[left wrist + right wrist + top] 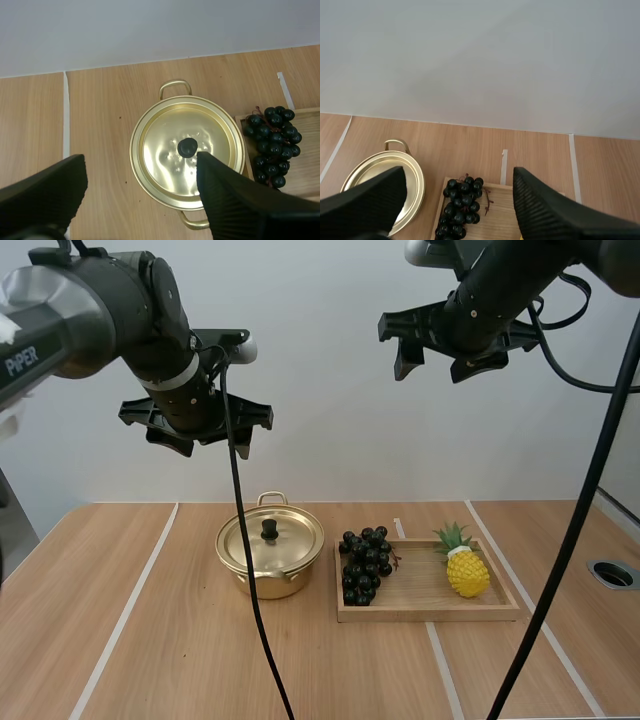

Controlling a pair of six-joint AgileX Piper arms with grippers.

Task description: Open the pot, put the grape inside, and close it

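Pot (262, 586) lidded, contents hidden; grapes (366, 565) lie on wooden tray (430, 613).

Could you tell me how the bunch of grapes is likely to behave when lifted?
The bunch of grapes is many small berries on thin stems, so it will probably sag rather than lift stiffly. The berries look smooth and glossy, so a pinch may slip. Lying flat on the wooden tray, it seems unlikely to roll.
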